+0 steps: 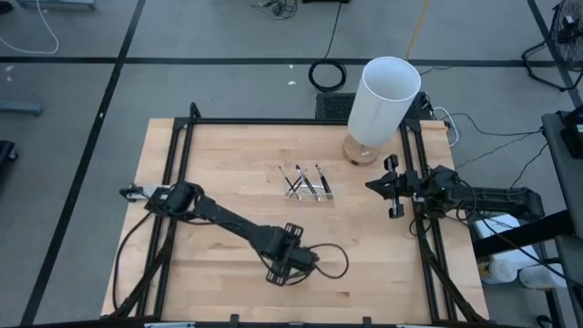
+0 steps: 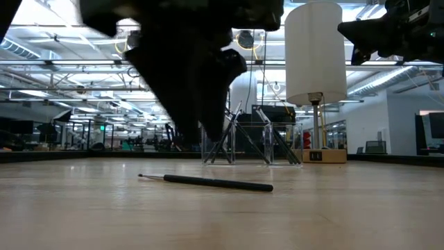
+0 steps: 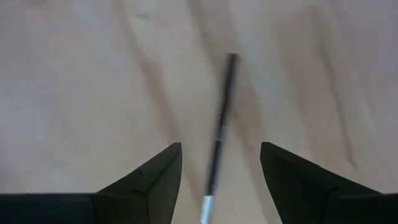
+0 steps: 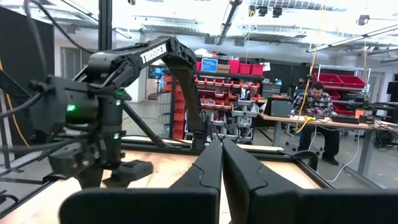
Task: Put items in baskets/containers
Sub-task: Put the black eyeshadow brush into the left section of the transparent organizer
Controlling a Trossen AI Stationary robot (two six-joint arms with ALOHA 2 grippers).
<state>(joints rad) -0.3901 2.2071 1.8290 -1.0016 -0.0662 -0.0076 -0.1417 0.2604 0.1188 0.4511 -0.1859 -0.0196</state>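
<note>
Hovering low over the near part of the desk (image 1: 228, 264), the left gripper (image 1: 293, 258) stands with its jaws about half open and nothing held between them; the left wrist view shows one loose stick (image 3: 219, 134) lying flat on the wood in the gap between the two fingers (image 3: 149, 186), its pale tip toward the wrist and its dark end pointing away.

Finding on alignment: the stick's long axis runs nearly along the gripper's forward line, tilted only slightly, so it crosses the closing direction of the jaws roughly square; in my judgement a straight descent would bring the fingers down on either side of the shaft, with little turning needed; the shaft sits a touch nearer one finger than the other, which could nudge it sideways on closing.

The low view confirms the same stick (image 2: 208, 182) lying flat on the desk, apart from the clear tray (image 2: 236, 142) behind it; several other sticks already lean inside that tray, as the high view also shows at the tray (image 1: 310, 193) in mid-desk, just beside the white cylinder (image 1: 383, 100) on its wooden base.

Finding on reach: the left arm is plainly the nearer; the right gripper (image 1: 393, 187) waits at the right edge of the desk, raised, its fingers closed together on nothing, well apart from the loose stick.

Judgement on carry: from the stick the tray lies toward the far side of the desk and slightly to the right, a short way off.
</note>
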